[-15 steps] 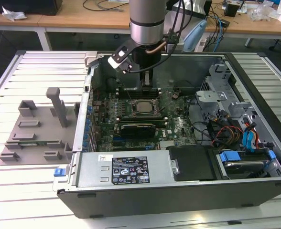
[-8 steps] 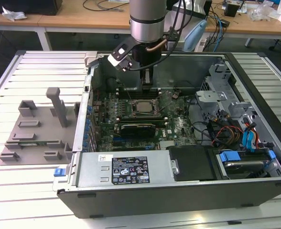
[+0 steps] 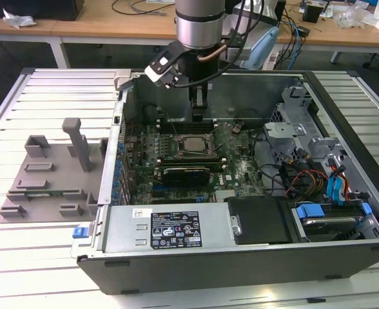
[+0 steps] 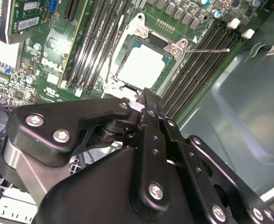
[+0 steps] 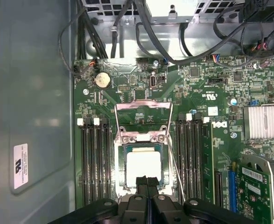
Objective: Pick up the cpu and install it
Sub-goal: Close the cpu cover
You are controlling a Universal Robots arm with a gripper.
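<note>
While the cpu (image 5: 144, 166) sits flat in the motherboard socket (image 5: 141, 136), I note the gripper (image 5: 147, 180) closed and empty above its edge; chip judged light, stiff, fragile, so grasp by opposite edges.

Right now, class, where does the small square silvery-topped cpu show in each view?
Exterior view: small square silvery-topped cpu lies mid green motherboard, under the black hand.
First wrist view: cpu in the metal-rimmed socket, just beyond the hand.
Second wrist view: cpu in that socket, beyond the hand.
Shared landmark: black memory slots flanking the socket.
</note>
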